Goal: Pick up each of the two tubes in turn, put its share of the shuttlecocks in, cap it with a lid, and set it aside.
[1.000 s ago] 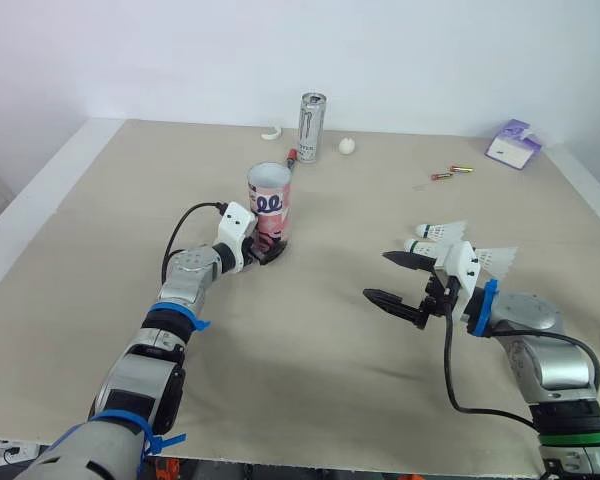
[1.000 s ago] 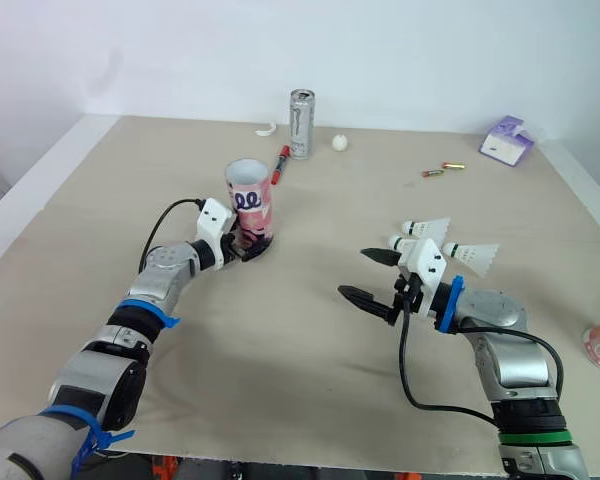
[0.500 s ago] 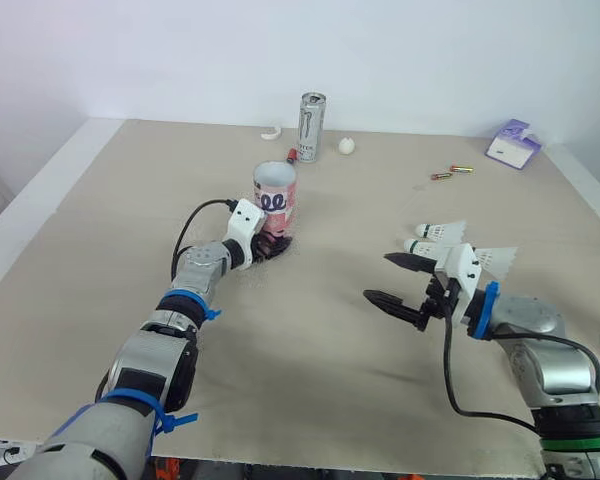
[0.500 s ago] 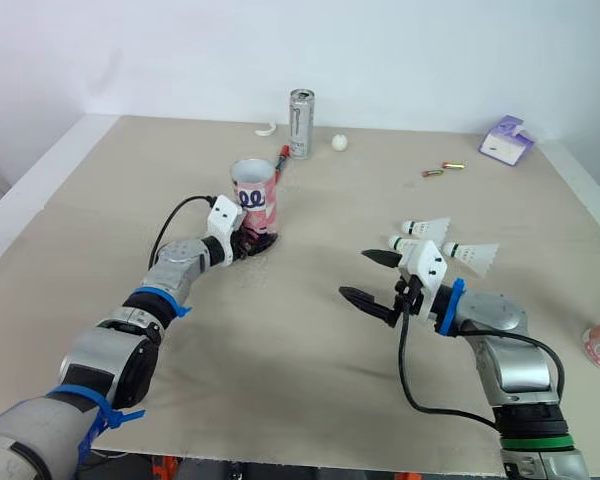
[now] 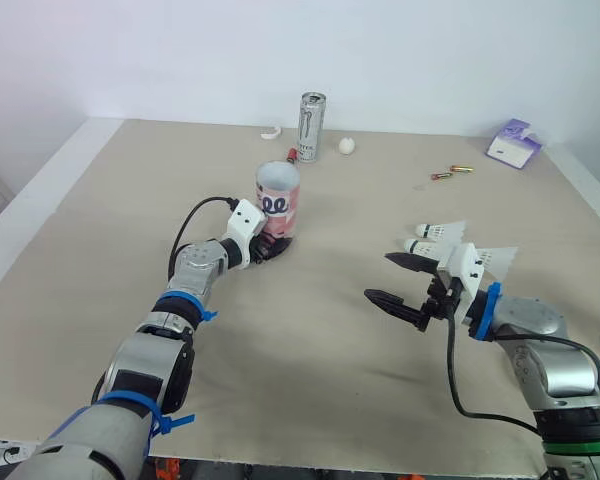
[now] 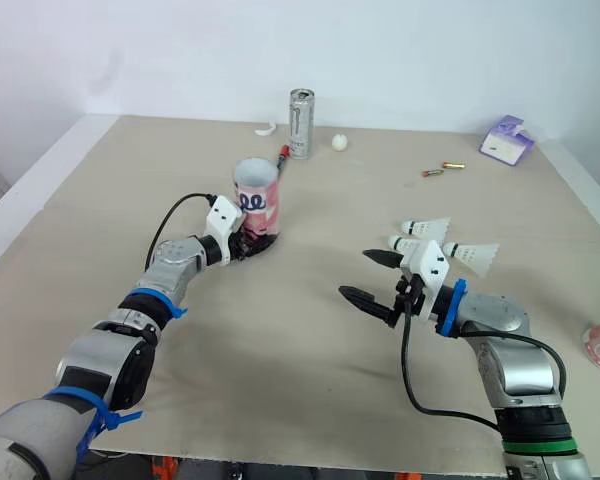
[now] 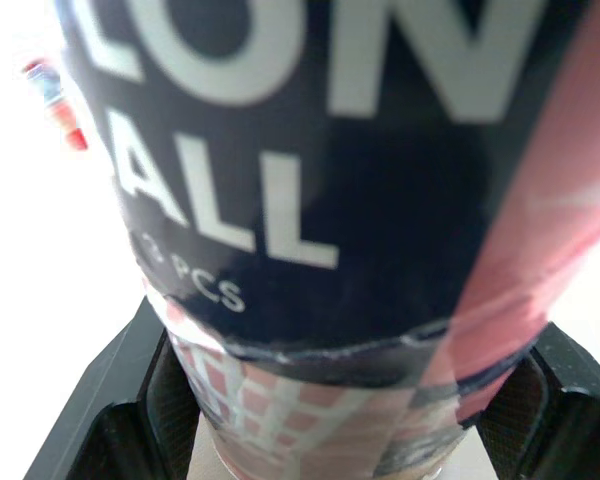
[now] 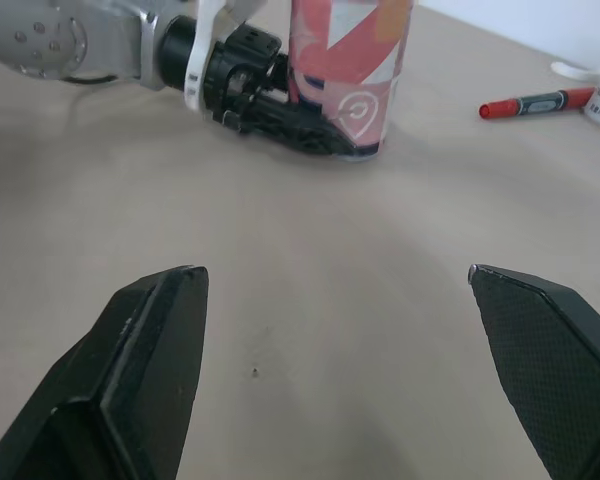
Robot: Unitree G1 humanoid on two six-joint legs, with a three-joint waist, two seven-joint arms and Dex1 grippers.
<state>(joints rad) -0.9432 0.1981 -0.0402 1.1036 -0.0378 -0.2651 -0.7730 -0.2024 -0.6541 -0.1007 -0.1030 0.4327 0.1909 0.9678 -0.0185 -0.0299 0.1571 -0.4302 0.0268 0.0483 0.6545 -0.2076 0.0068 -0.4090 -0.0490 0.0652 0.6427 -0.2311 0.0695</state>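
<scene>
My left end effector [image 5: 270, 248] clamping base of tube [image 5: 277, 200]; tube standing upright on bench [image 5: 310, 340], near can [image 5: 312, 127]; right end effector [image 5: 380, 277] hanging open beside shuttlecocks [image 5: 438, 232]; judging nothing loaded or capped yet; whole task remaining

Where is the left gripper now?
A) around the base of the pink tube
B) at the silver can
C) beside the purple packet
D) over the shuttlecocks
A: the left gripper has one finger on each side of the base of the upright pink tube.
</scene>
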